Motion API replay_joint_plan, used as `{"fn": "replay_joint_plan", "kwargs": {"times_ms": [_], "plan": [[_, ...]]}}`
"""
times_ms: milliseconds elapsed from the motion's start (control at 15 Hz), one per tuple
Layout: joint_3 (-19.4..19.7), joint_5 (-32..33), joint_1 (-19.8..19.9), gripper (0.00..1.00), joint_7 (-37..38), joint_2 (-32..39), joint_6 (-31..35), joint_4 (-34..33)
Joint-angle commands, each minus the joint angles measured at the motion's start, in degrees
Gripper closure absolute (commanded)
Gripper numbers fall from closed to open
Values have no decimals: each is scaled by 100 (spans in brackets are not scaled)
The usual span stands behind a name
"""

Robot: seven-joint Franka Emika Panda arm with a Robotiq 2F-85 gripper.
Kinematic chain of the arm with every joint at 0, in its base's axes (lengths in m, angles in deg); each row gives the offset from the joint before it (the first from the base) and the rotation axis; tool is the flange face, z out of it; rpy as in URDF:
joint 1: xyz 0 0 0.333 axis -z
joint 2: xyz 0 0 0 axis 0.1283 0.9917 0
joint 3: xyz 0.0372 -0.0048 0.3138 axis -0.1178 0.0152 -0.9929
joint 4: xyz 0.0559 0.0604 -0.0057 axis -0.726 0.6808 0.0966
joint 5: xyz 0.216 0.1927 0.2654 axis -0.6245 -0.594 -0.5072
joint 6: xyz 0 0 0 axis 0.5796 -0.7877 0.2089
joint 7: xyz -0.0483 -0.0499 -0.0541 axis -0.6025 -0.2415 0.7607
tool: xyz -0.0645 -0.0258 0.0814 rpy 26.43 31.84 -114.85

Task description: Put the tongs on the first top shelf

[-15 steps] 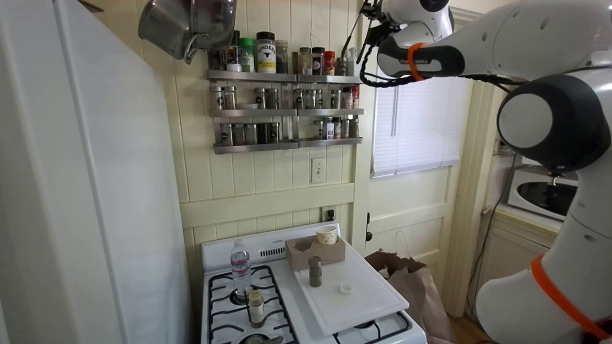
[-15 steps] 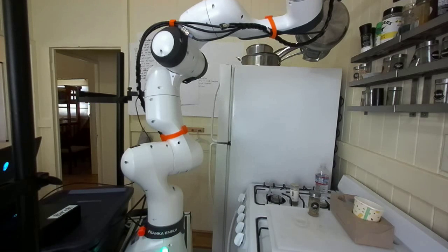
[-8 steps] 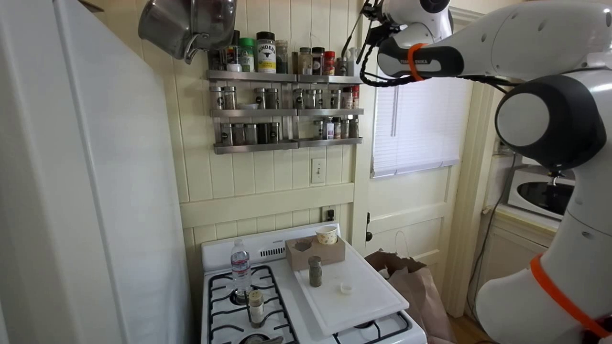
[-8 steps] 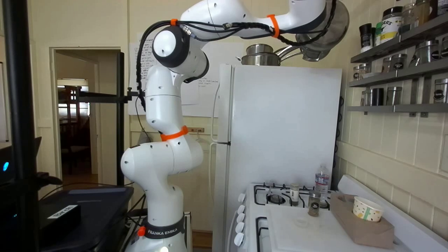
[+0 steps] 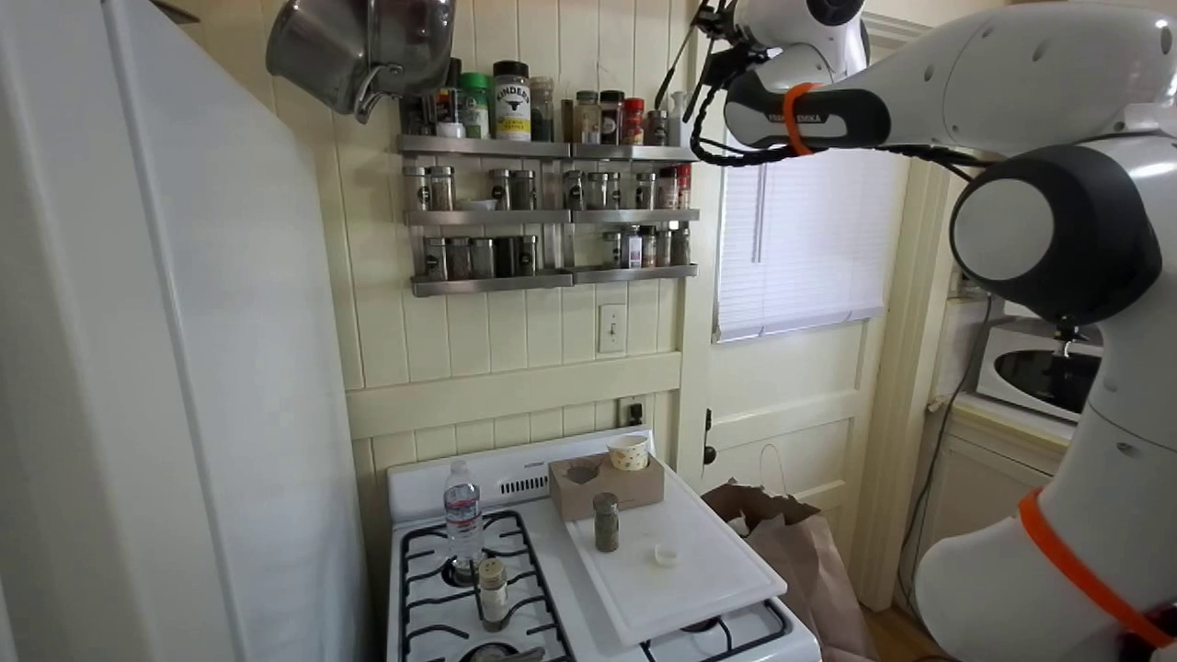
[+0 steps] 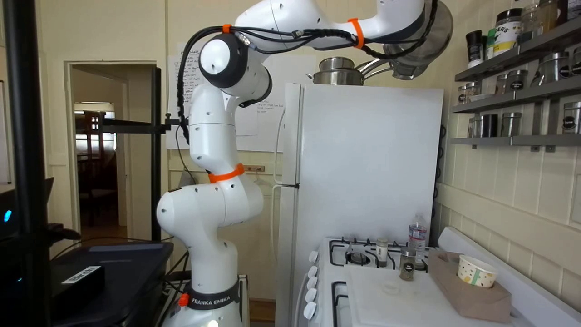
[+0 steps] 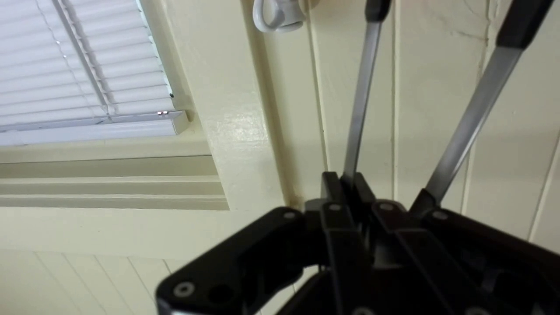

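The tongs [image 7: 362, 96] are slim grey metal with black ends, their two arms spread apart in the wrist view. My gripper [image 7: 348, 180] is shut on one arm of the tongs near its black base; the other arm slants off to the right. In an exterior view the tongs [image 5: 678, 64] hang at the right end of the spice rack, by the gripper [image 5: 720, 60], which is partly cut off at the top. The first top shelf [image 5: 487, 147] holds several jars and shows in both exterior views [image 6: 522, 53]. The gripper is out of frame in that last view.
Metal pots [image 5: 363, 55] hang left of the rack. Two lower jar rows [image 5: 487, 218] sit beneath the top shelf. A white hook-like object [image 7: 284, 15] is ahead in the wrist view. The stove [image 5: 552, 561] below bears a bottle, shakers and a box. A window blind [image 5: 800, 239] is at right.
The arm has shifted very slightly toward the rack side; its elbow and forearm moved a little. The tongs stay in the gripper and the jars have not moved.
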Motion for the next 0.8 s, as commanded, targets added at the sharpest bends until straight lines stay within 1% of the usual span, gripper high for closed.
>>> {"fn": "replay_joint_plan", "kwargs": {"times_ms": [0, 733], "plan": [[-61, 29, 3, 98, -2, 100, -110, -241], [-40, -12, -7, 98, 14, 107, -114, -172]]}}
